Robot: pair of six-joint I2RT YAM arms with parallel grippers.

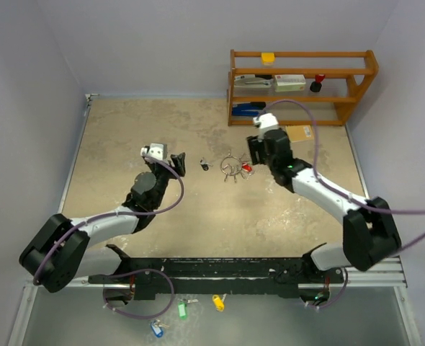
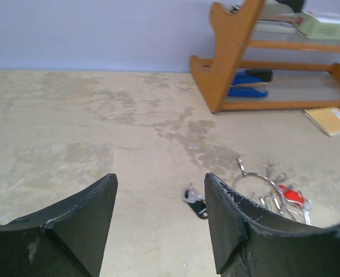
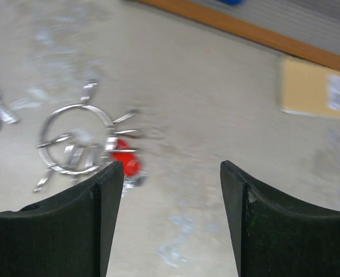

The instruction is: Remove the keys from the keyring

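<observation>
The silver keyring [image 1: 230, 166] lies mid-table with several silver keys and a red-tagged key [image 1: 246, 168] on it. It also shows in the left wrist view [image 2: 261, 180] and the right wrist view [image 3: 78, 141]. A key with a black tag [image 1: 204, 166] lies apart, left of the ring, also in the left wrist view [image 2: 195, 200]. My left gripper [image 1: 178, 163] is open and empty, left of the black-tagged key. My right gripper [image 1: 256, 155] is open and empty, just right of the ring; the red tag [image 3: 124, 158] sits by its left finger.
A wooden shelf [image 1: 299, 86] with boxes and a stapler stands at the back right. A tan notepad [image 1: 300, 134] lies in front of it. Green, yellow and blue tagged keys [image 1: 198, 310] lie below the table's near edge.
</observation>
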